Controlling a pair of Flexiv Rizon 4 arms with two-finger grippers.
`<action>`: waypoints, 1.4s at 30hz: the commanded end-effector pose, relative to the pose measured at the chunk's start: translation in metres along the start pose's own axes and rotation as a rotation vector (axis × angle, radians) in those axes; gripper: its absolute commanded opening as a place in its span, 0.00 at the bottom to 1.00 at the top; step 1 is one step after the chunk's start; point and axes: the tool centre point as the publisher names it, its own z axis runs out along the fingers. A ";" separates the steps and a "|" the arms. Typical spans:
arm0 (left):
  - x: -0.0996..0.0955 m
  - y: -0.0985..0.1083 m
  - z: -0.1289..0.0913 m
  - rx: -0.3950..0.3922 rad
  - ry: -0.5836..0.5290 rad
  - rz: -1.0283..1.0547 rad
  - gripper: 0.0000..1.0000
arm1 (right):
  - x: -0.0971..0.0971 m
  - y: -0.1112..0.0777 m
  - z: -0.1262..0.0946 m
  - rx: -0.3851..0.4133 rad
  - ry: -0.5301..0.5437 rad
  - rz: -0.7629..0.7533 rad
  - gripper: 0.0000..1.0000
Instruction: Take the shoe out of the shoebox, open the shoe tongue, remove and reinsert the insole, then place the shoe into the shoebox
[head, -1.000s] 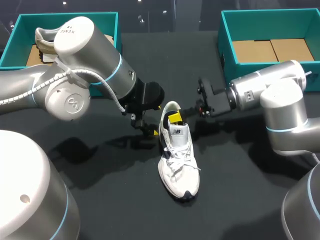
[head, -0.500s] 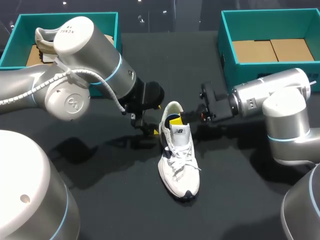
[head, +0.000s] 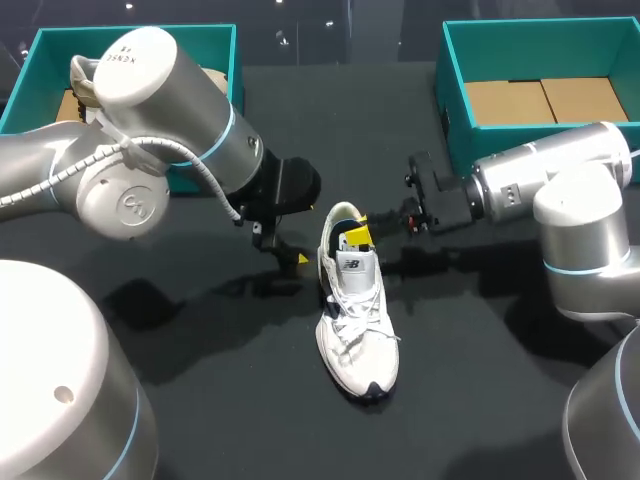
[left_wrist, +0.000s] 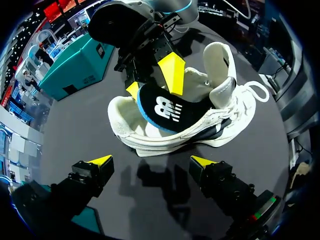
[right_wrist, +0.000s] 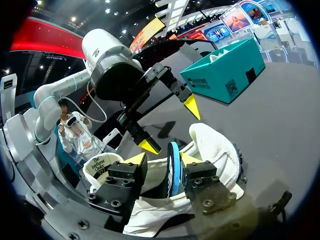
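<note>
A white shoe (head: 355, 320) lies mid-table, toe toward the front. Its dark, blue-edged insole (right_wrist: 173, 167) stands up out of the heel opening and also shows in the left wrist view (left_wrist: 167, 107). My right gripper (head: 360, 232) is at the shoe's opening. Its fingers (right_wrist: 187, 159) straddle the insole, and a gap shows on one side, so it is open (right_wrist: 161, 162). My left gripper (head: 288, 250) hangs just left of the shoe's heel. It is wide open (left_wrist: 151, 162) and empty, with the shoe (left_wrist: 175, 120) ahead of it.
A teal shoebox (head: 30, 70) at the back left holds another shoe (head: 90, 85). A second teal shoebox (head: 455, 75) at the back right has a cardboard floor. Dark tabletop surrounds the shoe in front.
My right gripper's fingers have spread apart around the insole, and that arm has drawn back slightly to the right. The left arm has shifted slightly away from the shoe.
</note>
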 end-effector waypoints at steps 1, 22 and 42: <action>0.002 0.004 -0.010 0.003 -0.004 0.003 1.00 | 0.005 0.002 -0.003 0.008 -0.015 0.002 0.39; -0.022 0.049 -0.057 -0.065 -0.025 0.027 1.00 | -0.017 -0.011 -0.064 0.002 -0.133 0.172 0.40; -0.042 0.096 -0.118 -0.028 0.025 0.138 1.00 | -0.026 -0.008 -0.141 0.135 -0.401 0.441 0.27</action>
